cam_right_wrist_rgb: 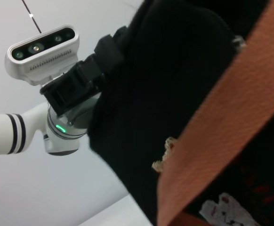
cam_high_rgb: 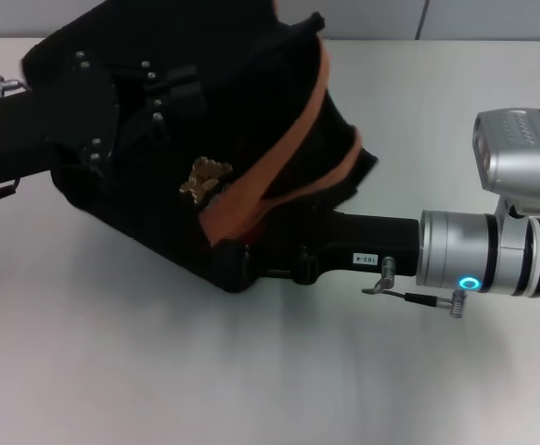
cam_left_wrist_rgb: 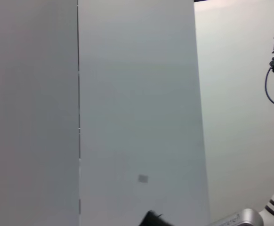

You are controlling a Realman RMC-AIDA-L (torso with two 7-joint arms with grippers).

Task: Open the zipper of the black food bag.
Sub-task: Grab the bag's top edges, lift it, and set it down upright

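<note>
One boxy black fabric food bag [cam_high_rgb: 159,176] sits tilted on the white table [cam_high_rgb: 251,389], between two arms. Two orange-brown strap handles [cam_high_rgb: 279,171] cross its upper side, beside one tan bear patch [cam_high_rgb: 203,178]. The left gripper [cam_high_rgb: 126,102] presses against the bag's far-left side; the right gripper [cam_high_rgb: 265,264] meets its near-right corner. The left gripper is nearly closed; finger state cannot be determined for the right gripper. The zipper is not discernible.

Head down — wrists close, sideways.
</note>
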